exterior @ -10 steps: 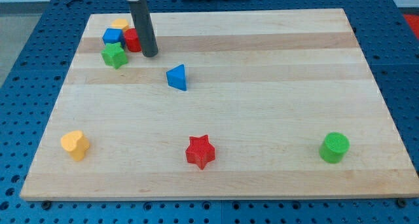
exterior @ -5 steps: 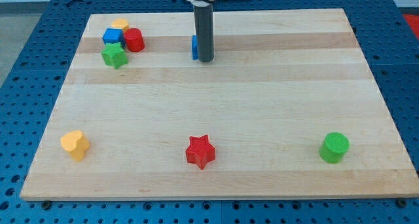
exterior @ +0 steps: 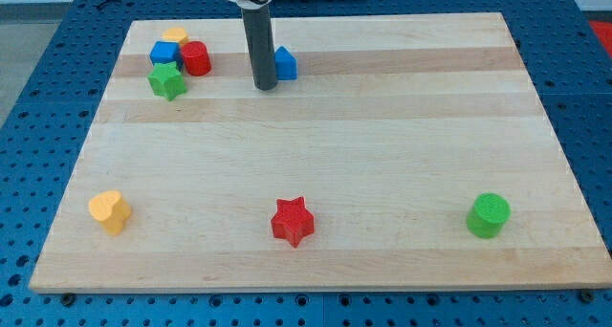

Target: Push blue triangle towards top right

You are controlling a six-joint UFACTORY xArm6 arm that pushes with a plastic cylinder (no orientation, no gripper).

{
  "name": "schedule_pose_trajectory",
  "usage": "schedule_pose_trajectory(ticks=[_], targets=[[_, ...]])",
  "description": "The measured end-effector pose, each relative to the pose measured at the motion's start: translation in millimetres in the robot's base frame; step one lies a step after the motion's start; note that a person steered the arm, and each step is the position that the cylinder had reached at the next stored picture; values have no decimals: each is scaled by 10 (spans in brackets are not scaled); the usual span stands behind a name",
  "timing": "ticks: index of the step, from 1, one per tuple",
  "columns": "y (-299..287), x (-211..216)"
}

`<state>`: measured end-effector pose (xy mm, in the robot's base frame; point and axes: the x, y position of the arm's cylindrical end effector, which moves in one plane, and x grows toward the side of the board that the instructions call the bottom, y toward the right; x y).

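Observation:
The blue triangle [exterior: 285,64] lies near the top of the wooden board [exterior: 316,155], a little left of the middle. My tip [exterior: 265,85] rests on the board just left of it and slightly below, close against its left side. The dark rod rises from there out of the view's top.
A cluster sits at the top left: an orange block [exterior: 175,36], a blue block [exterior: 164,54], a red cylinder [exterior: 196,58] and a green star [exterior: 167,80]. An orange heart [exterior: 110,211] is at the bottom left, a red star [exterior: 293,221] at the bottom middle, a green cylinder [exterior: 489,215] at the bottom right.
The blue triangle has moved up and to the right, from the board's upper middle to near its top. My tip swept right past the triangle, then came back to its left side.

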<state>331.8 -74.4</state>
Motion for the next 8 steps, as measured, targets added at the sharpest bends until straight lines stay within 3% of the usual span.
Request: schedule_pose_trajectory(ticks=[1,3,4,6,7,8], targets=[[-61,-195],[686,-561],[1084,-428],[2075,-1017],[1951,-614],[2518,3]])
